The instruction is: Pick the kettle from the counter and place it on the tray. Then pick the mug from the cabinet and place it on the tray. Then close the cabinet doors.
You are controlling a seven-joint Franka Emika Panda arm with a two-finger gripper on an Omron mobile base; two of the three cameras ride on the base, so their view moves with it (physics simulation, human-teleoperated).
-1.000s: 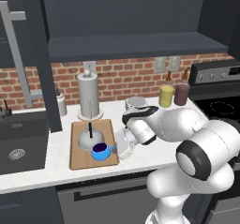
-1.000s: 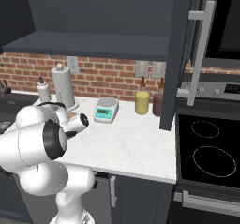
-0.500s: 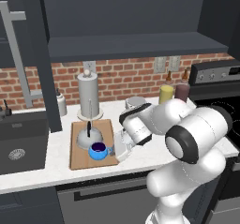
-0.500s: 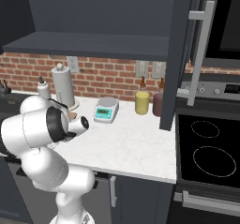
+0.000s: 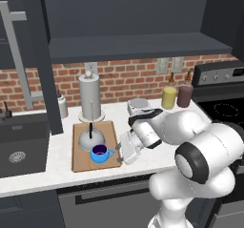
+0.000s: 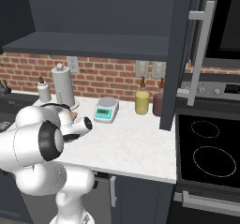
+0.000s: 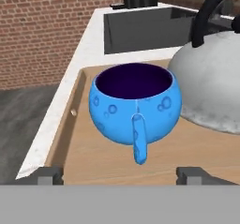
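The blue mug (image 7: 136, 106) stands upright on the wooden tray (image 7: 89, 160), with its handle pointing at my gripper (image 7: 120, 175). My gripper is open, its two fingertips (image 7: 47, 174) wide apart just short of the mug and touching nothing. The grey kettle (image 7: 211, 87) sits on the tray right beside the mug. From the left base, the mug (image 5: 99, 153) is in front of the kettle (image 5: 91, 139) on the tray (image 5: 79, 159), and my gripper (image 5: 119, 154) is just to its right. Both cabinet doors (image 5: 42, 55) (image 6: 180, 54) stand open.
A paper-towel roll (image 5: 90, 98) stands behind the tray, and a small bottle (image 5: 62, 107) is to its left. A scale (image 5: 139, 106), a yellow jar (image 5: 168, 97) and a maroon jar (image 5: 184, 95) sit along the back. The sink (image 5: 19, 150) lies left, the stove (image 6: 211, 157) right.
My gripper is open near the mug, which still stands on the tray in front of the kettle. The arm has barely moved.
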